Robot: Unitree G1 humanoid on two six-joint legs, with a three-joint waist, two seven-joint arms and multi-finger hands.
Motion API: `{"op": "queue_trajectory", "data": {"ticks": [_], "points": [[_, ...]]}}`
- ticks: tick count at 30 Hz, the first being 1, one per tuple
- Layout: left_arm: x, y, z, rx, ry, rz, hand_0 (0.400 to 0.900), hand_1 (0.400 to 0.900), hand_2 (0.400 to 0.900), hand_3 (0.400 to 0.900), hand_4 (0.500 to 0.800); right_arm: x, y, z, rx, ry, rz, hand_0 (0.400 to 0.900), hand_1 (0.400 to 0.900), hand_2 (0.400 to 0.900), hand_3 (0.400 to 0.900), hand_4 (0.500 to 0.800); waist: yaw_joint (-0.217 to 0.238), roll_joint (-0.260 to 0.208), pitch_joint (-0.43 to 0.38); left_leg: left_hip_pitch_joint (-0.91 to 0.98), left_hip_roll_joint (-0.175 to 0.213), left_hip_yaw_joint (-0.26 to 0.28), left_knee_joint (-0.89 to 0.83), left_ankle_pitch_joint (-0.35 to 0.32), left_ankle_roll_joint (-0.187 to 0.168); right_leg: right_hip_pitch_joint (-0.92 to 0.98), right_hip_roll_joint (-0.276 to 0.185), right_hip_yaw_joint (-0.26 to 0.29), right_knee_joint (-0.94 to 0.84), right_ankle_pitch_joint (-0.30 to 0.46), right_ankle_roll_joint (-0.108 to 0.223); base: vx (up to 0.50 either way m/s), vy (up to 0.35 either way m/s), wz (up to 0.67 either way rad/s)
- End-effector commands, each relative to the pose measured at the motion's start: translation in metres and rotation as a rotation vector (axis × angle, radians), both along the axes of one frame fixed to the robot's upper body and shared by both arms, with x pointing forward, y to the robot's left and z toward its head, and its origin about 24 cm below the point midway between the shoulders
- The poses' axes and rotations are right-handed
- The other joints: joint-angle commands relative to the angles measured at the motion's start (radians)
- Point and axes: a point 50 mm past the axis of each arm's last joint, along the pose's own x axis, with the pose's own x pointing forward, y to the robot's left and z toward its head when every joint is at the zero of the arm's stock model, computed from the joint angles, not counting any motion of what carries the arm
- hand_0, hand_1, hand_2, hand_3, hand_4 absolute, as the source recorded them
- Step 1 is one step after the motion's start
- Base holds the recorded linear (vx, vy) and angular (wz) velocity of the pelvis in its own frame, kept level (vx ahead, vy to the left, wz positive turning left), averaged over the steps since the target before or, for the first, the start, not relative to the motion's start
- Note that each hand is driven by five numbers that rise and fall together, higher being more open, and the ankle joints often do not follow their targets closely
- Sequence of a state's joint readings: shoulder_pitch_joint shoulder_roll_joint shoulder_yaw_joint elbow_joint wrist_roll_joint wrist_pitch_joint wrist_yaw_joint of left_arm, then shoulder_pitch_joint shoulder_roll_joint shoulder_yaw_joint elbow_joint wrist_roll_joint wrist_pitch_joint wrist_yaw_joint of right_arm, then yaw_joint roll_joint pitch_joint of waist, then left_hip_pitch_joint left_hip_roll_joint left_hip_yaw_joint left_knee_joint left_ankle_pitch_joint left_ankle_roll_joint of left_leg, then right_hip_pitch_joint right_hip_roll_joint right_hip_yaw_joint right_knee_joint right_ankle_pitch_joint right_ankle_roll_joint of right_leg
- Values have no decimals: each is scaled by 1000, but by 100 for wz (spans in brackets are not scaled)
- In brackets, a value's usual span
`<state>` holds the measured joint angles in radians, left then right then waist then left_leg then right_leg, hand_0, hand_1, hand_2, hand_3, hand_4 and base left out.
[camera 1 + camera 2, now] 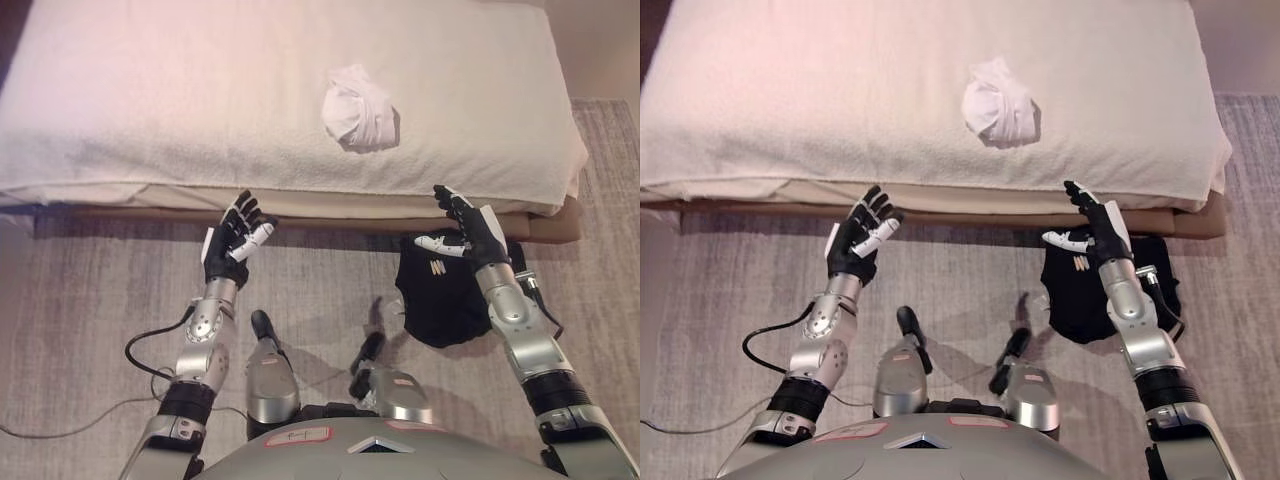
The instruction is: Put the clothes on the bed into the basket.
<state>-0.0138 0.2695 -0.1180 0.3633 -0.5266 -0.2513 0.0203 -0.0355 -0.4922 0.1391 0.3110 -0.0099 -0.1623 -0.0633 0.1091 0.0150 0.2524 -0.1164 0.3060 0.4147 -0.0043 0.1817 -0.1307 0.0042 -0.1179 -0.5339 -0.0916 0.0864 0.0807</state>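
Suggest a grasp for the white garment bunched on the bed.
Probably grip the white garment at its raised, crumpled top, coming from above with the right hand, which is open at the bed edge slightly nearer it. It sits in a compact mound of loose folds, so a top-down pinch should gather enough cloth.

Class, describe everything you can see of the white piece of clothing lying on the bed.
The white garment is a soft, crumpled bundle, apparently thin cloth, bunched into a rounded heap with folds and creases rather than laid flat. It lies on the bed, right of the middle of its pale, towel-like cover, and throws a small shadow to its right. Only the cover touches it. Both the left hand and the right hand are raised, open, short of the bed's near edge, well clear of it.
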Motion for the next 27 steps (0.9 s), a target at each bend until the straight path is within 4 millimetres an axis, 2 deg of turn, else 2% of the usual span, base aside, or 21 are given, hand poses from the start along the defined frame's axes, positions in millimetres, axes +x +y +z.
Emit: {"op": "queue_trajectory", "data": {"ticks": [1,2,4,6,8,9,11,14,15,16,17,18,19,20,21,24,25,27], "points": [[11,17,47,16,-255,40,900,900,900,900,800,34,13,69,20,-324,79,900,900,900,900,800,52,-16,-70,-141,30,-23,-53,127,-66,250,36,27,4,-187,26,577,402,-38],[13,16,50,33,-259,25,900,900,900,900,800,33,14,65,40,-314,72,900,900,900,900,800,61,-44,-76,-178,1,-2,25,93,-38,300,0,6,4,-181,28,414,276,-9],[15,16,54,48,-271,16,900,900,900,900,800,33,17,64,54,-312,74,900,900,900,900,800,68,-66,-78,-200,-18,-3,78,61,-24,314,-30,-10,22,-156,32,337,245,-3],[21,15,62,81,-295,-21,900,900,900,900,800,34,21,63,74,-309,81,900,900,900,900,800,77,-93,-86,-203,-60,4,114,-1,18,300,-86,-28,141,-138,43,418,374,9],[24,12,65,88,-301,-41,900,900,900,900,800,34,23,61,79,-301,85,900,900,900,900,800,66,-107,-89,-176,-134,5,100,-57,75,239,-165,-32,312,-52,63,362,500,22],[26,12,67,87,-308,-41,900,900,900,900,800,35,25,60,89,-299,87,900,900,900,900,800,57,-113,-87,-157,-187,2,88,-93,113,186,-215,-18,416,51,93,336,559,19],[28,12,71,93,-320,-44,900,900,900,900,800,36,30,59,112,-295,101,900,900,900,900,800,31,-106,-76,-102,-259,-18,39,-128,162,89,-265,17,635,149,137,336,540,24],[31,16,73,118,-318,-29,900,900,900,900,800,38,36,58,94,-281,126,900,900,900,900,800,-8,-84,-55,11,-299,-36,-52,-155,197,-25,-302,2,777,137,157,319,332,29],[31,16,73,115,-317,-27,900,900,900,900,800,37,35,58,84,-278,126,900,900,900,900,800,-17,-82,-49,43,-302,-38,-77,-156,197,-45,-309,-17,773,120,155,392,185,32],[31,13,70,107,-304,-40,900,900,900,900,800,37,32,59,77,-285,108,900,900,900,900,800,-24,-75,-40,75,-303,-38,-83,-171,194,-75,-318,-63,716,84,150,289,104,24],[31,13,70,106,-305,-41,900,900,900,900,800,37,31,59,77,-285,107,900,900,900,900,800,-26,-72,-39,76,-300,-41,-83,-171,192,-69,-313,-68,711,84,150,259,57,14],[30,12,69,101,-303,-48,900,900,900,900,800,37,29,60,68,-291,97,900,900,900,900,800,-24,-64,-34,87,-293,-40,-83,-178,185,-75,-314,-98,650,57,144,198,-42,4],[28,9,63,86,-281,-57,900,900,900,900,800,38,26,61,56,-298,79,900,900,900,900,800,-21,-61,-25,97,-277,-34,-83,-181,169,-91,-313,-132,512,30,138,195,-52,1],[28,9,63,86,-282,-58,900,900,900,900,800,38,26,61,56,-299,78,900,900,900,900,800,-19,-54,-26,96,-267,-35,-83,-179,164,-83,-297,-139,494,35,132,171,-127,-3],[28,7,60,84,-273,-61,900,900,900,900,800,38,24,60,56,-297,63,900,900,900,900,800,-16,-51,-22,95,-253,-34,-83,-176,149,-109,-278,-132,356,43,131,133,-159,-7],[31,9,61,102,-278,-46,900,900,900,900,800,42,23,67,40,-329,43,900,900,900,900,800,-17,-57,-16,109,-229,-35,-83,-188,108,-145,-242,-42,33,156,165,233,-182,5],[33,11,66,109,-295,-39,900,900,900,900,800,42,21,70,33,-340,35,900,900,900,900,800,-20,-56,-14,115,-229,-43,-83,-195,101,-159,-251,-16,17,188,175,257,-150,31],[39,9,75,113,-329,-43,900,900,900,900,800,41,19,75,23,-363,21,900,900,900,900,800,-27,-60,-5,119,-231,-60,-83,-195,85,-167,-252,21,29,192,175,268,-153,45]]}}
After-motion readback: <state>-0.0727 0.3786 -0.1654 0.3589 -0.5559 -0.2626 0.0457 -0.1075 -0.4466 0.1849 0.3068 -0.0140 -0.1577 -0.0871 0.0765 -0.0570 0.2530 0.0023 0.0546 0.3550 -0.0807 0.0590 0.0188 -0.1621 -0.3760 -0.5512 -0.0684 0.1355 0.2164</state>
